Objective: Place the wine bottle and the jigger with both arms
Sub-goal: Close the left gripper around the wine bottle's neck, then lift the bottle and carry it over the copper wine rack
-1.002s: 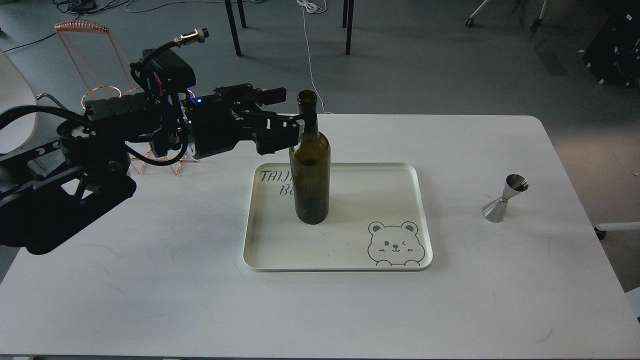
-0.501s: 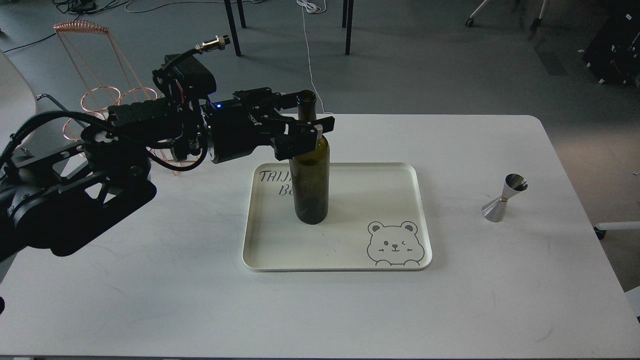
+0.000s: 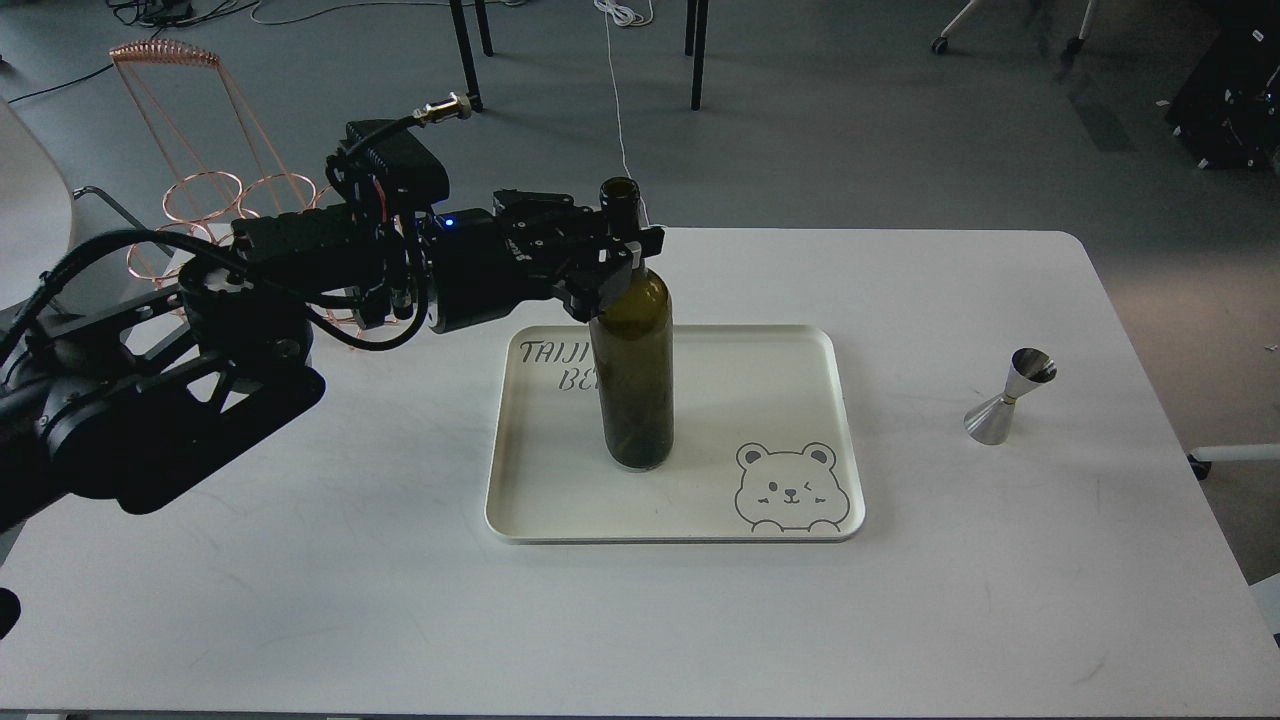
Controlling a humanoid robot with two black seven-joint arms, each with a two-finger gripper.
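The dark olive-green wine bottle (image 3: 633, 380) stands upright in the left half of the cream tray (image 3: 690, 532), which has a bear drawing. My left gripper (image 3: 622, 250) reaches in from the left at neck height and is shut on the bottle's neck just above the shoulder. The steel jigger (image 3: 1008, 396) stands upright on the white table (image 3: 1000, 600) to the right of the tray, apart from everything. My right arm is out of view.
A copper wire rack (image 3: 205, 185) stands at the table's back left, behind my left arm. Chair and table legs and cables are on the floor beyond the table's far edge.
My left gripper moved right to the bottle's neck and closed on it. The bottle has since shifted a little to the right and toward me on the tray. The jigger has not moved.
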